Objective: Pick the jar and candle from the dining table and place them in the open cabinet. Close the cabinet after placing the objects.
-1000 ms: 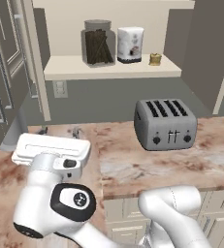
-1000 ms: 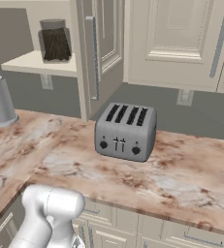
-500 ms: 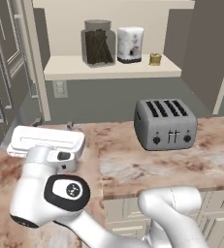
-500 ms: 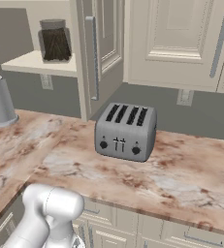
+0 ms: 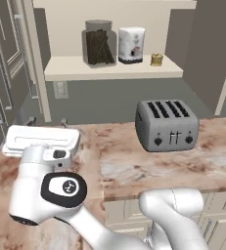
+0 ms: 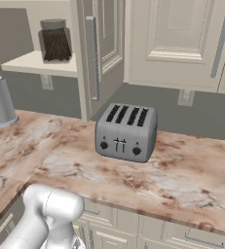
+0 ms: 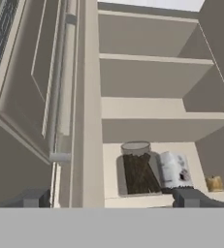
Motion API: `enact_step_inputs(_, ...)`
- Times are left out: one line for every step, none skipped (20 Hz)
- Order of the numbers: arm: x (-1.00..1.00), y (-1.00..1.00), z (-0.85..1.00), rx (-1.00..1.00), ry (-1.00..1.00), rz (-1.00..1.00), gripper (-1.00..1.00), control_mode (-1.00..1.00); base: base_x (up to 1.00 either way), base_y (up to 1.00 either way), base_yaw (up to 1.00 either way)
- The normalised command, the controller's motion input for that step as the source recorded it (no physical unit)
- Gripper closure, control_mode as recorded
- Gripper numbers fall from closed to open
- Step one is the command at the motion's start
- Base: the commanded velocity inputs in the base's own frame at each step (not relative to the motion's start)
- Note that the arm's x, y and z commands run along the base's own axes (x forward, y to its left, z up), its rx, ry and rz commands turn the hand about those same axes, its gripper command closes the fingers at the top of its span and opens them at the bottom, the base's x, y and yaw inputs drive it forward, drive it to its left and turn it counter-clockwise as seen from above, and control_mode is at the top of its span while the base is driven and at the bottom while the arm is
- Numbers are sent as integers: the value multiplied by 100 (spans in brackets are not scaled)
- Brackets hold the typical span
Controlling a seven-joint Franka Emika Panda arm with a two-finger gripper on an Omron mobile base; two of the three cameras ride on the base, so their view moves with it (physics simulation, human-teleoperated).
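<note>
The jar (image 5: 99, 43) of dark sticks stands on the lower shelf of the open cabinet (image 5: 112, 68), and the tiny yellow candle (image 5: 156, 59) sits further right on the same shelf. The hand view looks up at the jar (image 7: 137, 169), the candle (image 7: 214, 183) and the cabinet's left door (image 7: 40, 82) with its bar handle. My gripper (image 5: 47, 120) hangs open and empty over the counter, below and left of the shelf, beside the left door. In the hand view the gripper (image 7: 114, 198) has both tips wide apart. The right base view shows the jar (image 6: 55, 41) behind the open door (image 6: 97, 53).
A white canister (image 5: 131, 45) stands between jar and candle. A grey toaster (image 5: 167, 124) sits on the marbled counter (image 5: 148, 168) under the shelf. A grey cylinder (image 6: 1, 101) stands at the counter's far left. The right door (image 5: 217, 49) swings out at the right.
My hand has crept a little up and to the left, toward the left door. Jar, candle and doors have not moved.
</note>
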Motion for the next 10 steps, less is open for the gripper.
enact_step_inputs(33,15,1,0,0,0,-100,-100,0,0,0)
enact_step_inputs(34,15,0,0,0,0,-100,-100,0,0,0)
enact_step_inputs(33,14,0,0,0,0,-100,-100,0,0,0)
enact_step_inputs(36,15,0,0,0,0,-100,-100,0,0,0)
enact_step_inputs(39,15,0,0,0,0,-100,-100,0,0,0)
enact_step_inputs(42,15,0,0,0,0,-100,-100,0,0,0)
enact_step_inputs(44,15,0,0,0,0,-100,-100,0,0,0)
enact_step_inputs(51,19,0,0,0,0,-100,-100,0,0,0)
enact_step_inputs(50,21,0,0,0,0,-100,-100,0,0,0)
enact_step_inputs(47,25,0,0,0,0,-100,-100,0,0,0)
